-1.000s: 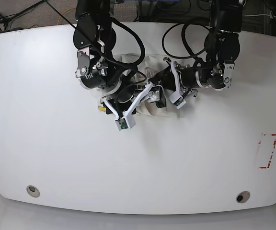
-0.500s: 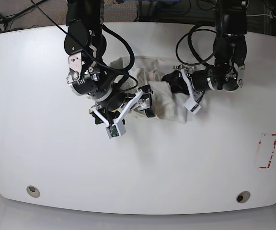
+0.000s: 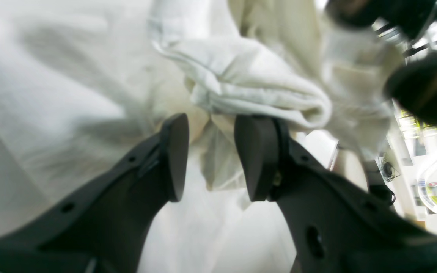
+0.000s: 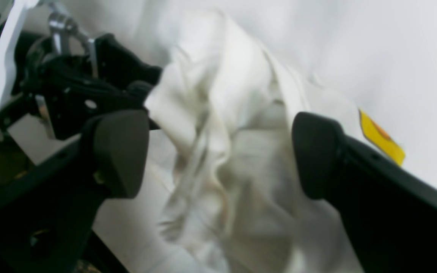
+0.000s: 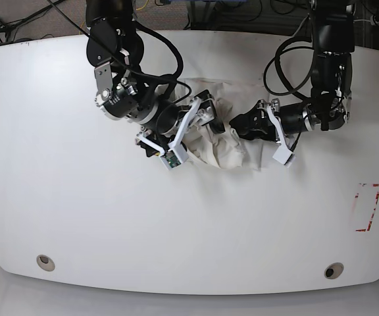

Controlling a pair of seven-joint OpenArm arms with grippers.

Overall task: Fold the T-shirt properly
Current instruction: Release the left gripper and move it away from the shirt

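The cream T-shirt (image 5: 226,141) lies bunched and wrinkled in the middle of the white table (image 5: 176,224). My right gripper (image 5: 176,128) leans over the bundle's left end. In the right wrist view it (image 4: 214,151) stands wide open, with rumpled cloth (image 4: 222,113) beyond its fingers and a yellow patch (image 4: 381,138) beside one of them. My left gripper (image 5: 239,126) points at the bundle's right end. In the left wrist view its jaws (image 3: 214,121) stand a little apart, and a rolled fold of shirt (image 3: 249,87) lies just past the fingertips.
A red-outlined rectangle (image 5: 366,207) is marked near the table's right edge. Two round holes (image 5: 45,262) (image 5: 333,270) sit near the front edge. Black cables hang from both arms behind the shirt.
The arms have drawn apart, the left one moving toward the base view's right. The shirt bundle now lies wider between them.
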